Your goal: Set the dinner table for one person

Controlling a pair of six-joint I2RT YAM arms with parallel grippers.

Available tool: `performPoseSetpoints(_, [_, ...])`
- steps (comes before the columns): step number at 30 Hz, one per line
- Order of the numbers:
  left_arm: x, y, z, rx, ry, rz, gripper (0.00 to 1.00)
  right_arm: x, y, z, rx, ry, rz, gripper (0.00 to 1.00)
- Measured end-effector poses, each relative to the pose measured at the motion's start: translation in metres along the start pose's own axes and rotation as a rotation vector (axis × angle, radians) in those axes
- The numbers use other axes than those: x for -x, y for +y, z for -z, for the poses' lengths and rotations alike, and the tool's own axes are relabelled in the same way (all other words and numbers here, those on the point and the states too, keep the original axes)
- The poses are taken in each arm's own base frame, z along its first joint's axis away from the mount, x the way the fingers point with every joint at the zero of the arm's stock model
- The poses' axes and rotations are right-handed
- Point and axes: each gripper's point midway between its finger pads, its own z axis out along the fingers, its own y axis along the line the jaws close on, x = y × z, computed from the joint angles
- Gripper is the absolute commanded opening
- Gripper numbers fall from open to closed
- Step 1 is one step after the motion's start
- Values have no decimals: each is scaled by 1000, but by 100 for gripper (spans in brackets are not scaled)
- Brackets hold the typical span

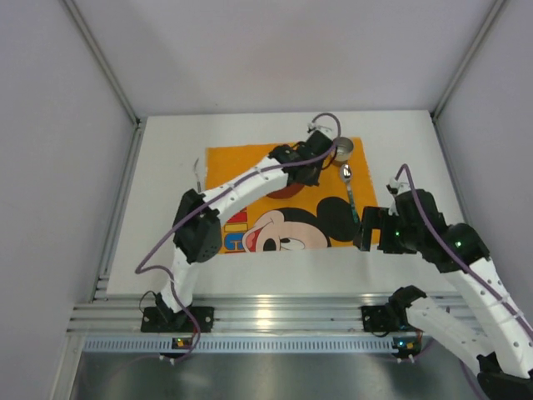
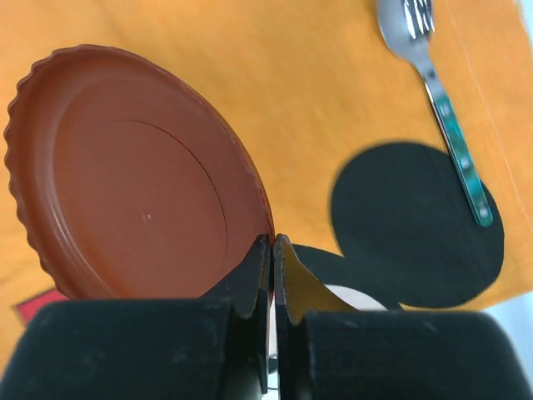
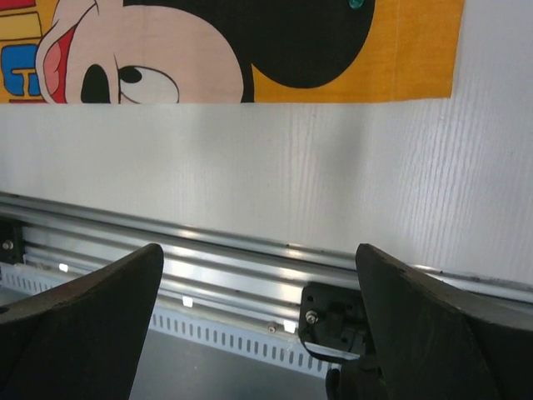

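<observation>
Left tool (image 2: 272,250) clamps the rim of the brown plate (image 2: 141,175), at its right side, above the orange cloth (image 2: 291,83) lying mid white desk (image 1: 166,167); right tool (image 3: 256,258) gapes wide over the desk's 4 o'clock side

The brown round plastic plate (image 2: 141,175) looks smooth, faintly glossy. The teal-handled metal spoon (image 2: 454,143) has a mirror-bright bowl. The orange cartoon-mouse cloth (image 2: 316,75) is matt; the white rectangular table (image 3: 333,183) is matt, finely ribbed.

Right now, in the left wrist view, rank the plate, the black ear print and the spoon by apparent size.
1. brown plate, though it sits nearest the camera, which inflates it.
2. black ear print.
3. spoon, partly cut off at the top edge.
</observation>
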Motion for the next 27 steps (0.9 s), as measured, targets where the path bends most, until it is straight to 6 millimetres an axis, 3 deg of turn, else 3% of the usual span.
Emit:
performPoseSetpoints(2, [-32, -31, -17, -11, 72, -40, 0, -6, -3, 11, 10, -19, -12, 100])
performPoseSetpoints(5, [-66, -53, -40, -5, 150, -59, 0, -17, -8, 26, 25, -45, -30, 100])
performPoseSetpoints(10, [-102, -50, -69, 56, 242, -43, 0, -32, -15, 41, 36, -65, -51, 100])
performPoseSetpoints(13, [-114, -47, -78, 71, 269, -31, 0, -36, -17, 47, 50, -89, -60, 100])
performPoseSetpoints(16, [-122, -47, -82, 73, 283, -26, 16, -39, -18, 49, 55, -96, -65, 100])
performPoseSetpoints(17, [-123, -47, -82, 71, 284, -26, 25, -39, -18, 50, 56, -99, -66, 100])
performPoseSetpoints(18, [-124, -48, -83, 64, 287, -22, 46, -39, -19, 50, 56, -98, -67, 100])
performPoseSetpoints(19, [-127, -49, -84, 56, 293, -21, 55, -39, -19, 50, 56, -98, -67, 100])
performPoseSetpoints(24, [-124, -50, -81, 53, 287, -4, 68, -40, -19, 50, 56, -97, -68, 100])
performPoseSetpoints(25, [-121, -49, -79, 62, 276, -4, 77, -40, -19, 50, 56, -96, -68, 100])
performPoseSetpoints(27, [-109, -42, -70, 88, 242, -2, 82, -40, -19, 49, 55, -95, -69, 100])
